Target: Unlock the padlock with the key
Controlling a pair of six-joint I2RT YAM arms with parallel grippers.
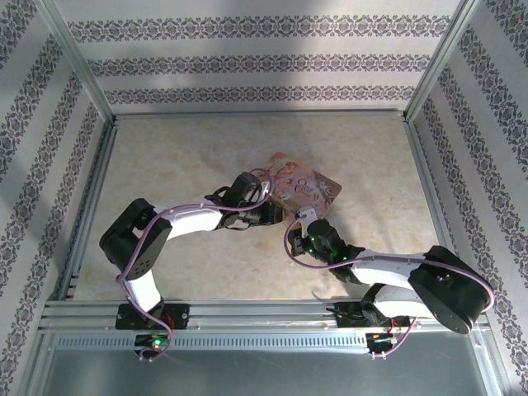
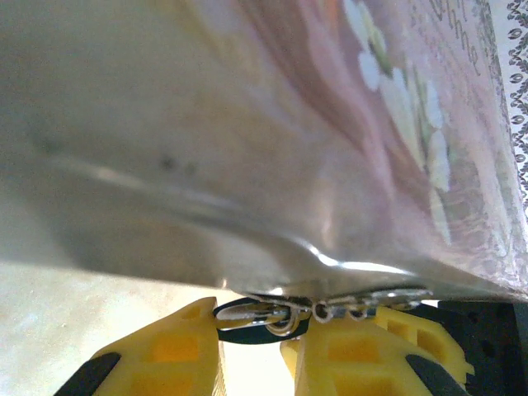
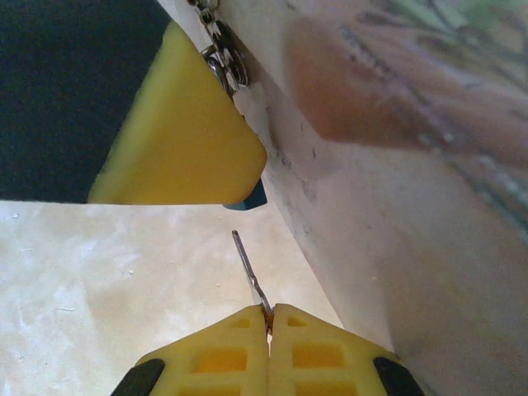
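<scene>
Beige marbled table (image 1: 165,165) inside papered walls; pink tin (image 1: 309,183) lies mid-table; left hand (image 2: 260,326) nearly closed, pinching padlock (image 3: 252,198) at tin's edge, apparently to steady it for the key; right hand (image 3: 270,312) fully closed on key (image 3: 245,264), blade aimed at padlock's blue part, just short; insertion not yet done
</scene>
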